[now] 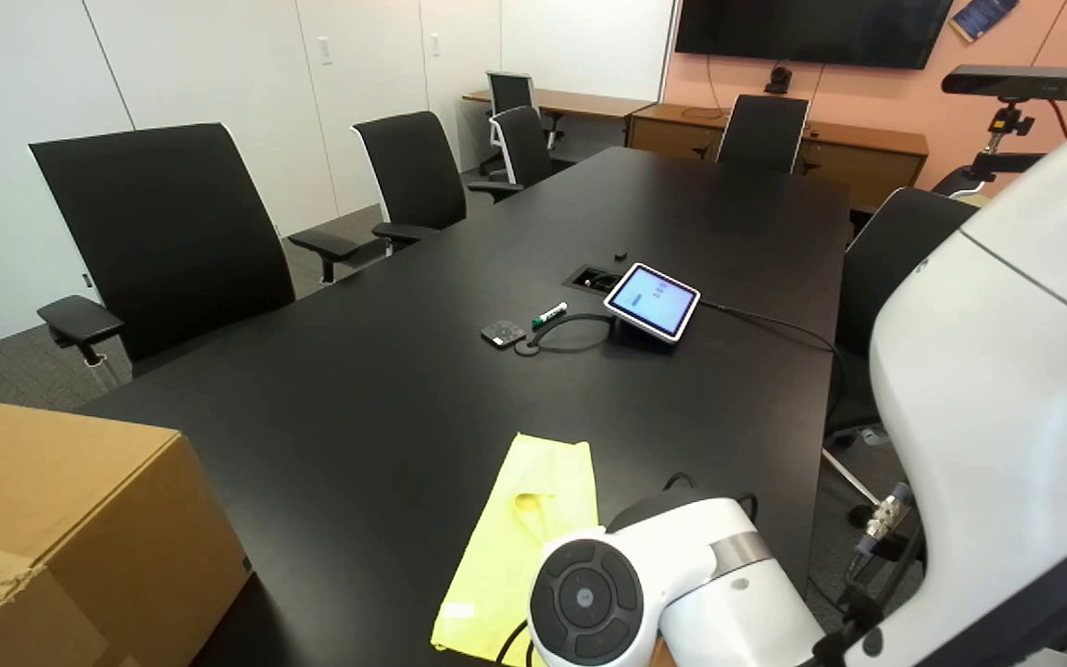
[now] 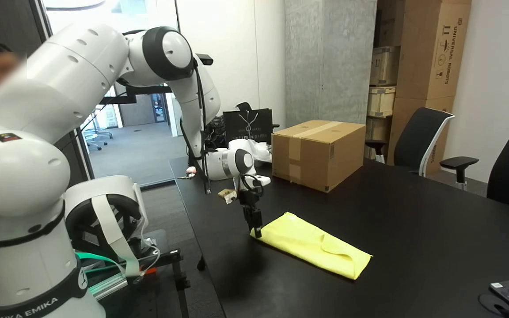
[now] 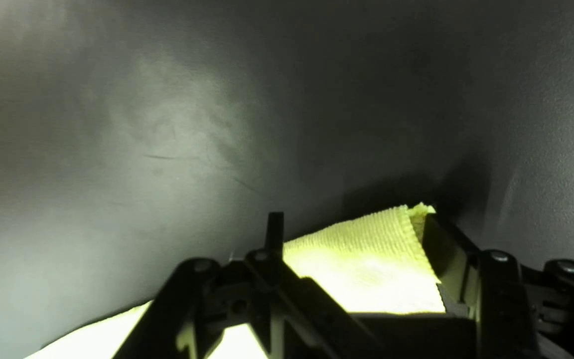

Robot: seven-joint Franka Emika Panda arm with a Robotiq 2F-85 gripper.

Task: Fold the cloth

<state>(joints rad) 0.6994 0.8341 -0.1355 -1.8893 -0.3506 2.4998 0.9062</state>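
The pale yellow cloth [image 1: 508, 547] lies on the black table as a long narrow strip, with a small raised fold near one end. It also shows in an exterior view [image 2: 301, 238], with my gripper [image 2: 256, 232] pointing down at its near-left corner. In the wrist view my gripper [image 3: 357, 232] is open, its fingers wide apart. A corner of the cloth [image 3: 366, 264] lies between the fingers, its edge slightly parted into layers beside the right finger. In an exterior view the arm's wrist hides the fingers and part of the cloth.
A brown cardboard box [image 2: 312, 154] stands on the table beyond the cloth, also in an exterior view [image 1: 126, 547]. A tablet [image 1: 654, 303], a marker [image 1: 549, 316] and a small dark pad [image 1: 503, 334] lie farther along the table [image 1: 357, 445]. Chairs line the sides.
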